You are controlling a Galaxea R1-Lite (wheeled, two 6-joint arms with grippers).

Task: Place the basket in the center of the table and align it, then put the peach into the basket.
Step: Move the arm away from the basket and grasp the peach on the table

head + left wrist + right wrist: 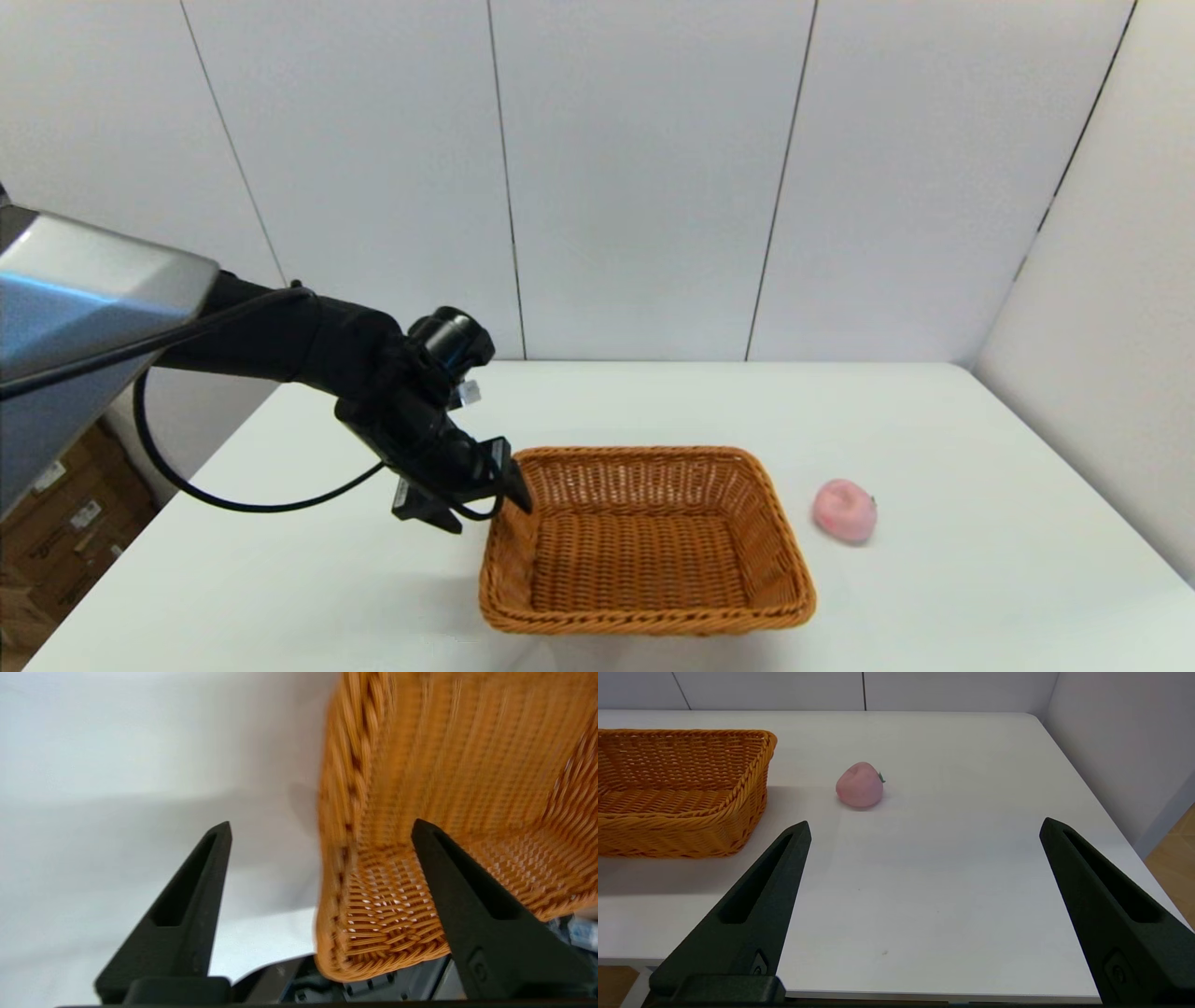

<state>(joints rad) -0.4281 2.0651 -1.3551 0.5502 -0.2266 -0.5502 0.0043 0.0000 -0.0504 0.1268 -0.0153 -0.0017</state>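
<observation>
table (980, 597): plain white top, rounded corners
basket (644, 546): sits around the middle
peach (845, 511): just right of basket

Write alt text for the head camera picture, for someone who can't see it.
The left gripper is at the far left corner of an empty wicker basket on a white table. A pink peach lies apart on the basket's right.
</observation>
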